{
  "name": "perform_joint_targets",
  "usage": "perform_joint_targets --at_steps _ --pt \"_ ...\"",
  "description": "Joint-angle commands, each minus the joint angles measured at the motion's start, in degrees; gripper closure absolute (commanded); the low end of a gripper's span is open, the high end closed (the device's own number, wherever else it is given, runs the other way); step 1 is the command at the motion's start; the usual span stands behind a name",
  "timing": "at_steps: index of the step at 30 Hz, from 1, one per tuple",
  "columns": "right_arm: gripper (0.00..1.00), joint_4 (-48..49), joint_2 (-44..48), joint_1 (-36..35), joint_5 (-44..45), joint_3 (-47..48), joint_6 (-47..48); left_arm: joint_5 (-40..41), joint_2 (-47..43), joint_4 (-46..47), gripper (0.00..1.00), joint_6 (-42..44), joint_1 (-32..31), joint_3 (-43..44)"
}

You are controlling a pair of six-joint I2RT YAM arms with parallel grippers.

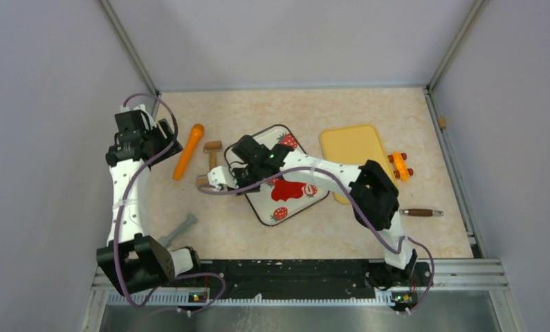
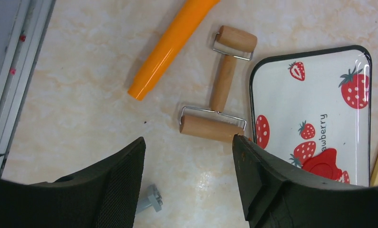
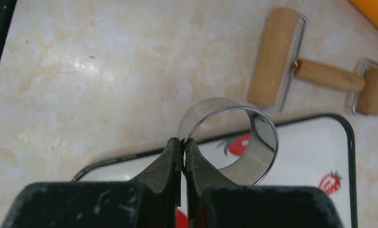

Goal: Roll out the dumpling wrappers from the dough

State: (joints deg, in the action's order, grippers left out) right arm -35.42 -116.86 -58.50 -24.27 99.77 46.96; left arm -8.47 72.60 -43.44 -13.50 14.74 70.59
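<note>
The red dough (image 1: 289, 190) lies flattened on the strawberry tray (image 1: 301, 207). In the left wrist view the dough (image 2: 325, 164) shows a round disc shape on top; I cannot tell whether it is a cut dumpling wrapper. My right gripper (image 3: 183, 141) is shut on the wall of a metal ring cutter (image 3: 253, 159), held over the tray's left edge (image 3: 130, 154) near the wooden roller (image 3: 272, 57). My left gripper (image 2: 189, 140) hangs open and holds nothing, above bare table just short of the roller (image 2: 222, 85) and the orange rolling pin (image 2: 170, 45).
A grey tool (image 1: 178, 230) lies near the left arm's base. A yellow board (image 1: 355, 155) sits right of the tray with a small orange piece (image 1: 400, 166) beside it. A brown-handled tool (image 1: 420, 212) lies at the right. Walls close in on both sides.
</note>
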Motion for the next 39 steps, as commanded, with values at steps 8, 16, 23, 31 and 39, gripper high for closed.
perform_joint_targets --at_steps 8,16,23,31,39 --pt "1.0 -1.5 -12.0 -7.2 -3.4 11.7 3.5 -1.2 -10.6 4.3 0.3 -4.2 3.2 -8.3" --pt "0.69 3.0 -10.0 -7.3 -0.5 7.5 0.4 -6.7 -14.0 8.0 0.33 -4.7 3.2 -12.6" --pt "0.63 7.8 -1.1 -6.7 -0.9 1.0 -8.9 -12.9 -13.6 9.7 0.35 -1.7 3.0 -12.8" --pt "0.5 4.2 13.7 0.7 1.1 -9.3 -15.4 -15.2 -1.9 7.7 0.38 2.4 -4.5 -10.9" --pt "0.42 -15.1 14.5 13.5 -2.4 -6.9 -9.7 -11.5 11.8 3.8 0.39 4.5 -15.9 -4.2"
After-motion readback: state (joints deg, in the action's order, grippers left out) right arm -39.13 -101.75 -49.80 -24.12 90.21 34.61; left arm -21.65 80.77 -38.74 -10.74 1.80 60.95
